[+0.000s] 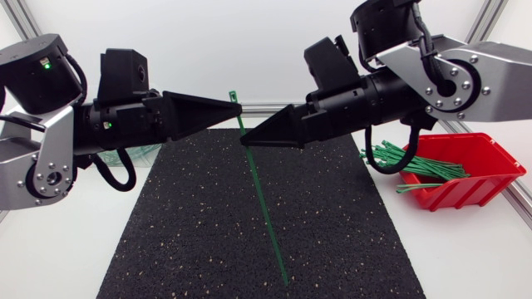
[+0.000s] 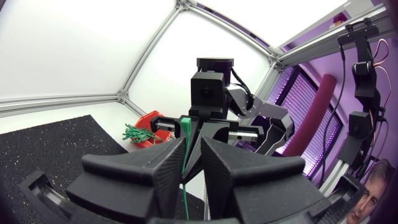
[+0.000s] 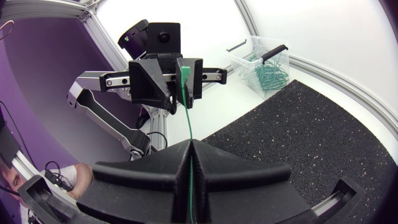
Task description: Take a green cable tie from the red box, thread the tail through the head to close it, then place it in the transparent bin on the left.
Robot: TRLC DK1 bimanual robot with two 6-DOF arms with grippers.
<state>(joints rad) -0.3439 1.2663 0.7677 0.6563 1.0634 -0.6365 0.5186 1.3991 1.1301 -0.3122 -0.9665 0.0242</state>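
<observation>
Over the black speckled mat [image 1: 166,232], my left gripper [image 1: 237,108] and right gripper [image 1: 246,139] both clamp the straight green plastic cable tie [image 1: 263,203]; I judge threading comes next, curling tail to head.

Left tool [image 2: 188,152] fills the near view, its two wedge fingers [image 2: 134,177] pressed vs. a green cable tie [image 2: 185,134] from both sides. Tie strap runs upright btwn them, w/ its square head poking out just past the tips. Right tool [image 2: 202,132] sits directly ahead, facing back, its fingers also clamping the tie strap. Black mat [image 2: 50,146] covers the bench [image 2: 106,112] to one side of the left tool. Red box [image 2: 151,121] stands on white bench beyond the mat's far corner, w/ spare green ties [image 2: 137,133] sticking out over its rim.
</observation>
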